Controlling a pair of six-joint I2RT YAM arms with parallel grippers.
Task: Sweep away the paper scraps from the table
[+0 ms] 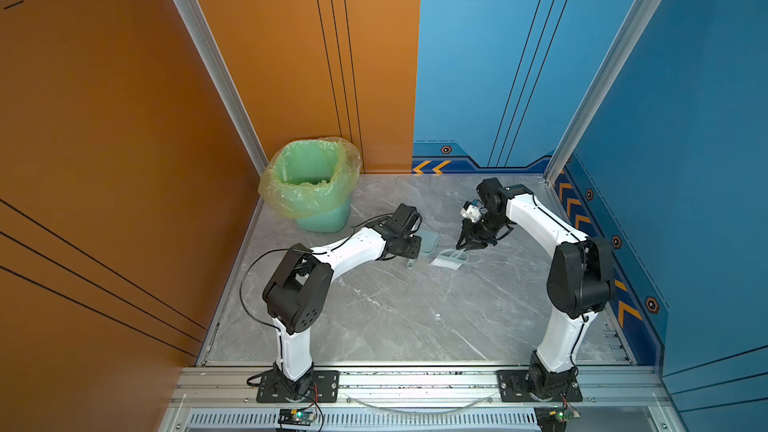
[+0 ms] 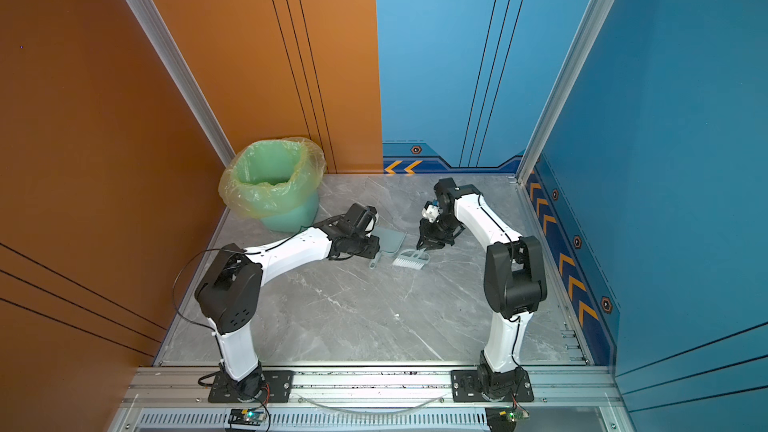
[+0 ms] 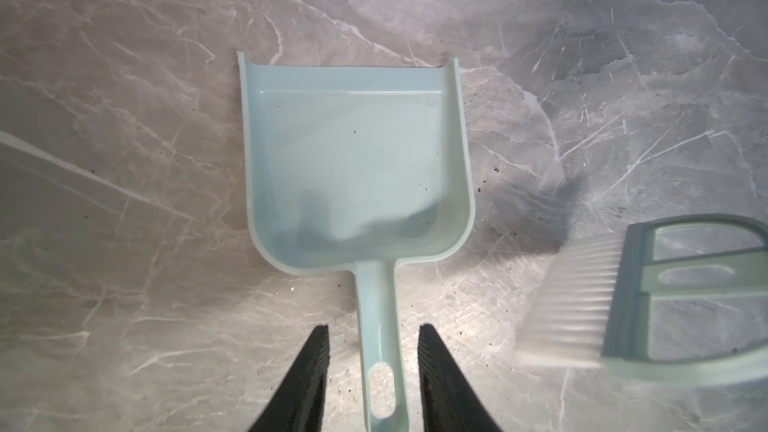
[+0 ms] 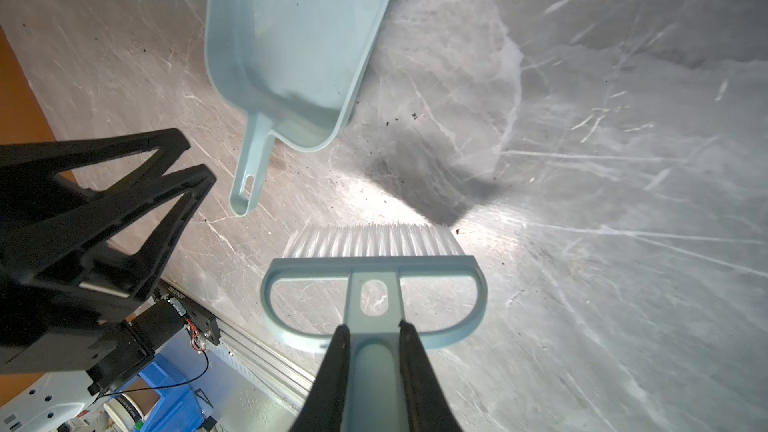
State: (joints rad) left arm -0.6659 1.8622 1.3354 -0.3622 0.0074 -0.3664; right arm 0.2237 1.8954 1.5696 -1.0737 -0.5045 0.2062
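A large flat grey marble-patterned table with white veins is seen from above in both top views, edged by aluminium rails and walled in orange and blue. A small pale blue plastic dustpan is laid flat near the middle of the far half, its open mouth turned toward the back wall and its thin handle toward the near edge. The handle is straddled by the left gripper: its black jaws are held partly open, with a strip of table visible on each side of the handle, so nothing is gripped. Just to the right of the dustpan, a pale blue plastic hand brush with white bristles is held by the right gripper, whose jaws are clamped on the central stem of the looped handle. The bristles are aimed down at the table close to the dustpan handle; contact with the surface cannot be confirmed. A mint green plastic bin, lined with a yellowish-green translucent bag, is placed in the far left corner. The paper scraps cannot be made out in any view; only fine dark specks are scattered on the table around the dustpan.
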